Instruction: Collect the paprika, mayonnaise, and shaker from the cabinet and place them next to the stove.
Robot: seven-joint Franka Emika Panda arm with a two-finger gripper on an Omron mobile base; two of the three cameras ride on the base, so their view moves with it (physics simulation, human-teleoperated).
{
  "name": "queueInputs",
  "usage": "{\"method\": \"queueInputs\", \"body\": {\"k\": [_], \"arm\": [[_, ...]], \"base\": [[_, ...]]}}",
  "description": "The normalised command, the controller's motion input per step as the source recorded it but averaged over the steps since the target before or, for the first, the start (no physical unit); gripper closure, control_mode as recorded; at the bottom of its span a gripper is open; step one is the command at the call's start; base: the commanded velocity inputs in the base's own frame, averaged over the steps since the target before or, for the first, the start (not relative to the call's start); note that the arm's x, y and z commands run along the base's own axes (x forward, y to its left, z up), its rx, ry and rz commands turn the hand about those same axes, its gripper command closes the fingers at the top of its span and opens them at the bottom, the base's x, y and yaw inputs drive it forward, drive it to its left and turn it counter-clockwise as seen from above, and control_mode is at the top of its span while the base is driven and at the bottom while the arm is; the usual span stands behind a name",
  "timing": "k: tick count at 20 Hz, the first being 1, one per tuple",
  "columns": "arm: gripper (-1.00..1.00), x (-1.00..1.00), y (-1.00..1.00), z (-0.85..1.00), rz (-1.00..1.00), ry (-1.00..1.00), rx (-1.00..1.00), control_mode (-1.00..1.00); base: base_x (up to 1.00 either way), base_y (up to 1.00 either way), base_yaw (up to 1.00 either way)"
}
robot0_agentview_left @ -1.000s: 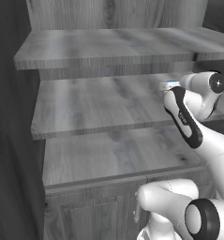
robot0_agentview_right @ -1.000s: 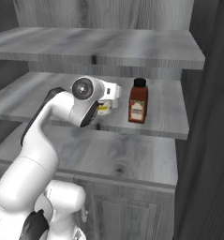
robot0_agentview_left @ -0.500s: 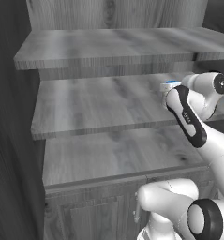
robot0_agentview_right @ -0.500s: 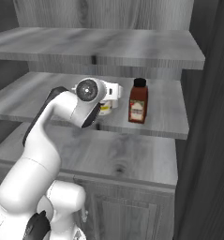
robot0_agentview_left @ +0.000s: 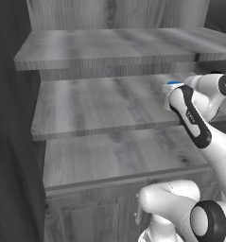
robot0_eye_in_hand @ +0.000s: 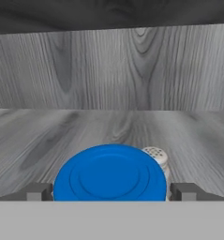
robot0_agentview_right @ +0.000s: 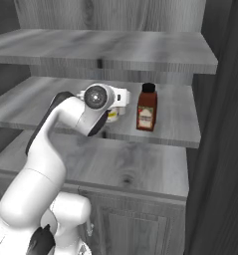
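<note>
Blue-lidded mayonnaise (robot0_eye_in_hand: 110, 172) sits on the cabinet's (robot0_agentview_left: 109, 52) middle shelf between the open hand's (robot0_eye_in_hand: 111, 191) fingers; closing carelessly could topple the shaker (robot0_eye_in_hand: 158, 157) just behind.

back: grey wood-grain panel (robot0_eye_in_hand: 113, 65) | sides: dark wall (robot0_agentview_left: 10, 142)

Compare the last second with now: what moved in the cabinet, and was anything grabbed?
The arm has moved a little to the right along the middle shelf, putting the gripper at the mayonnaise, a fingertip either side of its blue lid; no closing visible yet. The paprika hasn't moved, and the shaker stands behind the jar.
</note>
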Motion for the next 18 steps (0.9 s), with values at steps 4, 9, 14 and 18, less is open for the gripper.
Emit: {"method": "queueInputs", "body": {"k": [4,9,14,18], "arm": [[1.0,-0.01,0.0,-0.05,0.03,0.0,0.0,-1.0],[1.0,-0.15,0.0,-0.08,0.02,0.0,0.0,-1.0],[1.0,-0.28,0.0,-0.14,0.03,0.0,-0.03,-1.0],[1.0,-0.33,0.01,-0.05,0.03,0.0,-0.02,-1.0]], "base": [[0.0,0.0,0.0],[0.0,0.0,0.0],[0.0,0.0,0.0],[0.0,0.0,0.0]]}}
